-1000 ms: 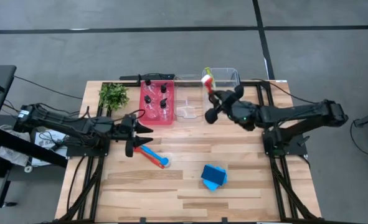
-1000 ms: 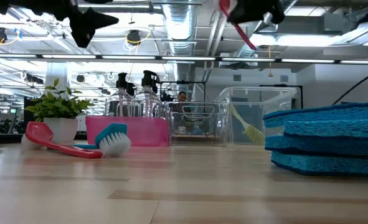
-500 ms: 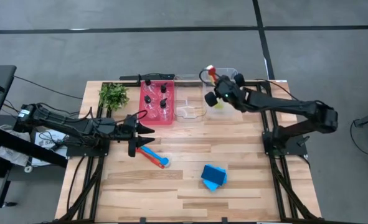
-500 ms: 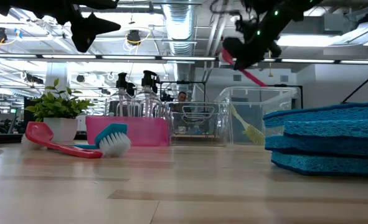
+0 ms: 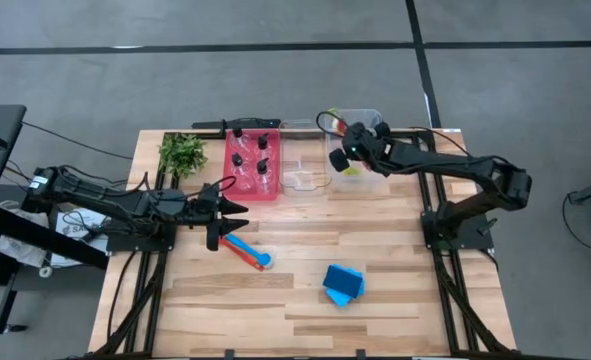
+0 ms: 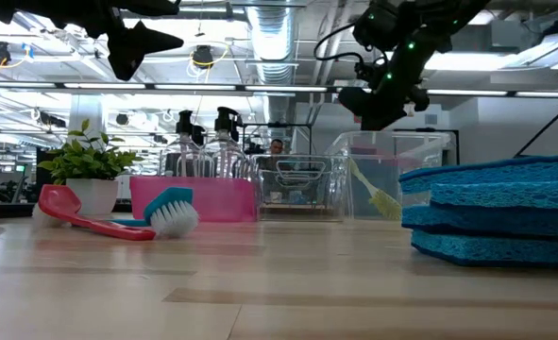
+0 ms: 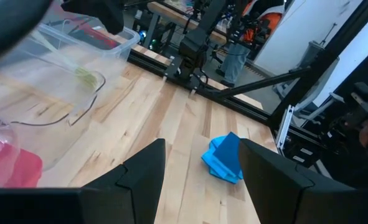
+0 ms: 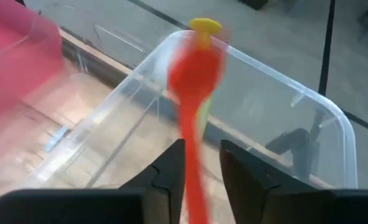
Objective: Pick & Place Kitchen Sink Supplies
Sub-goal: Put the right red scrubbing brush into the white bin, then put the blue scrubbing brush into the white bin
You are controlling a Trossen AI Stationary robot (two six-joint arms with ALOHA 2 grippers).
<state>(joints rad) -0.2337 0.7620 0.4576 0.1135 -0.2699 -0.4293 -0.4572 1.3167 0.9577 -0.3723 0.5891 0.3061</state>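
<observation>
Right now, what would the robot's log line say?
right end effector: red utensil over clear bin | left end effector: open over brush

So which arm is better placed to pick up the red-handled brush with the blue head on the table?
Left. Its open pincer hovers right beside that red-handled brush; the right pincer is busy over the clear plastic bin.

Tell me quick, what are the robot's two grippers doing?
Left gripper: open, holding nothing, above the table.
Right gripper: opening, letting go of thin long-handled red utensil, over the clear plastic bin.
</observation>
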